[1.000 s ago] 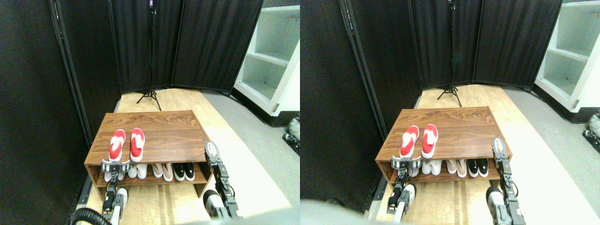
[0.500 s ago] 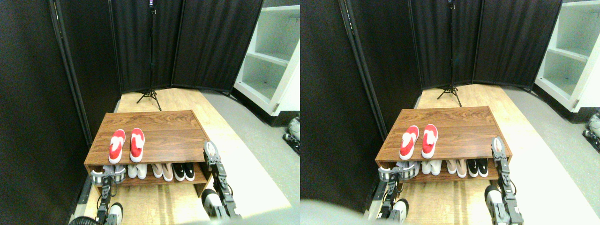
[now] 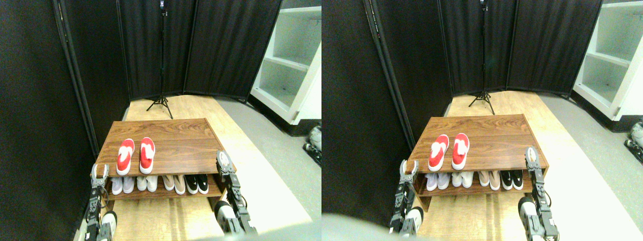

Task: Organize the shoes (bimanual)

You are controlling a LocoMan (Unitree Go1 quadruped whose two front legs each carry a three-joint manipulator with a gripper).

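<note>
We reckon the red shoes [image 3: 134,155] atop the rack [image 3: 191,131] are light, soft-sided w/ grippy soles, best pinched at heel collar; left gripper [image 3: 99,171] spread, empty; right gripper [image 3: 224,163] closed, empty.

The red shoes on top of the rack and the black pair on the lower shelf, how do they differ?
The red shoes sit on the rack's open wooden top, toward its left; the black pair is tucked on the lower shelf, furthest right in the row. The red shoes show their full length with white lining; the black pair is half hidden under the top, with only white-trimmed ends showing. Both pairs lie side by side, lined up front to back.
</note>
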